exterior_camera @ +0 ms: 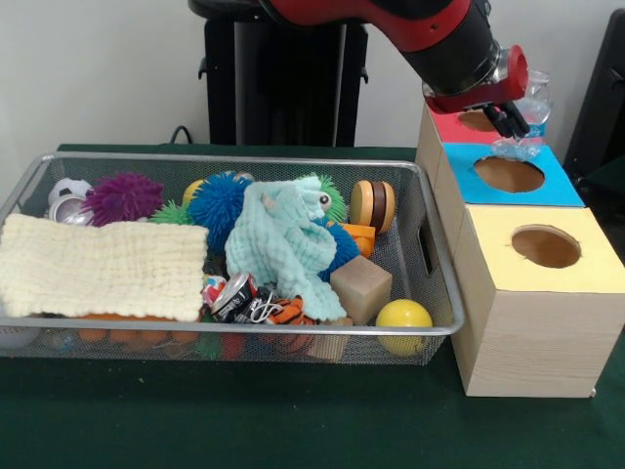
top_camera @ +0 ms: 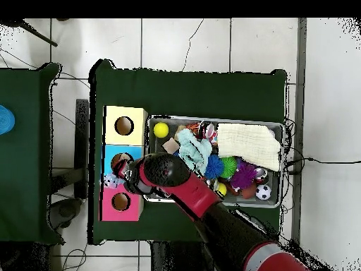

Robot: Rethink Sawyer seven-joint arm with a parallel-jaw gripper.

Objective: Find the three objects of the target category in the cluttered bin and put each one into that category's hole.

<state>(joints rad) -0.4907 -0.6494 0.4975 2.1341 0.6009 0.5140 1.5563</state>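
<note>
Red and black arm [exterior_camera: 430, 29] reaches in from above, with the gripper [exterior_camera: 510, 119] over the boxes at the right of the front view, clamped on a clear plastic bottle [exterior_camera: 532, 117] with a blue label. The bottle hangs just above the blue box [exterior_camera: 513, 176], near the far edge of its round hole; it looks crumpled at the bottom, though that part is hard to make out. Three boxes stand in a row touching the right side of the wire basket [exterior_camera: 435, 264]: pink box [exterior_camera: 464, 125] farthest, blue in the middle, yellow box [exterior_camera: 547, 249] nearest, each with one round hole on top. In the overhead view the gripper [top_camera: 121, 171] sits over the blue box [top_camera: 113, 157], between the yellow box [top_camera: 124, 125] and pink box [top_camera: 120, 203]. The basket is full of clutter: cream cloth [exterior_camera: 98, 264] at left, mint green cloth [exterior_camera: 283, 244] in the middle, purple spiky ball [exterior_camera: 122, 195], blue spiky ball [exterior_camera: 220, 205], yellow ball [exterior_camera: 403, 318] at the near right corner, tan block [exterior_camera: 361, 288] beside it, crushed can [exterior_camera: 234, 296], toy burger [exterior_camera: 373, 203], small soccer ball [exterior_camera: 66, 191] at far left. All of it rests on a dark green table [exterior_camera: 293, 420].
</note>
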